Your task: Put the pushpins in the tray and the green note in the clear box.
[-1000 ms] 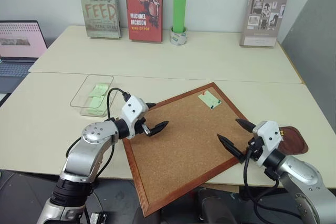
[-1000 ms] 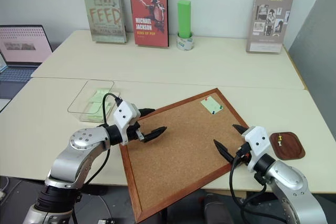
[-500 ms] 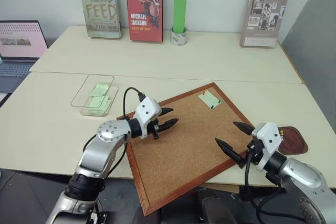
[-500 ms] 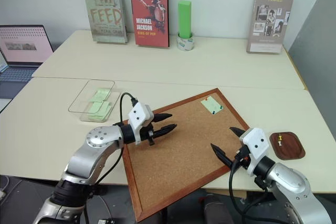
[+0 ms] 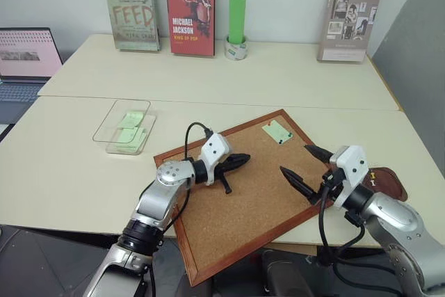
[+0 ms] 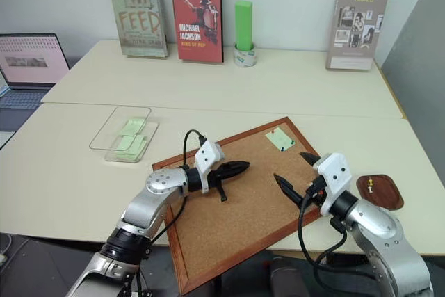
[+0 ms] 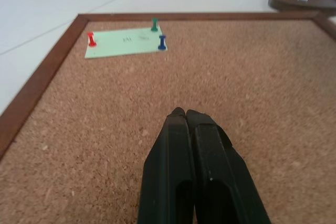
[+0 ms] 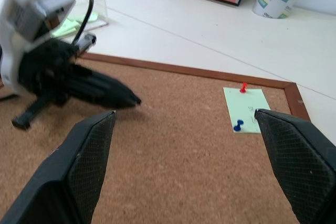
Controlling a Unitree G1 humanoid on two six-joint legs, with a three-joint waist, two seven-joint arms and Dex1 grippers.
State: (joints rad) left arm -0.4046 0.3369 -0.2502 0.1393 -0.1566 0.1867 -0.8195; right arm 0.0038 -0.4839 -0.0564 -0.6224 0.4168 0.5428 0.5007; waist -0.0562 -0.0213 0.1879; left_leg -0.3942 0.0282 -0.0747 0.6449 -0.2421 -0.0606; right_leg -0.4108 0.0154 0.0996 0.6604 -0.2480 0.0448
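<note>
Found the left gripper (image 5: 243, 159) nearest, low over the middle of the corkboard (image 5: 236, 206), fingers pressed together on nothing. Noted the right gripper (image 5: 294, 158) level with it over the board's right part, fingers spread wide and empty. Placed the tray (image 6: 381, 193) just off the board's right edge, behind that arm, with at least one pale pin already in it.

Located the green note (image 5: 277, 131) farther on, near the board's far corner, with the pushpins (image 7: 154, 24) stuck in it. Spotted the clear box (image 5: 103, 124) off to the left on the table, well apart from the board, already holding pale green slips.

Judged the task partly done: some pins and slips put away, this last note and its pins untouched.

Made out in the left wrist view what the head views left too small: three pins on the note, red, green and blue, plus a yellow and a pale one in the tray. Counted only red and blue in the right wrist view, along with the other gripper's closed fingers.
</note>
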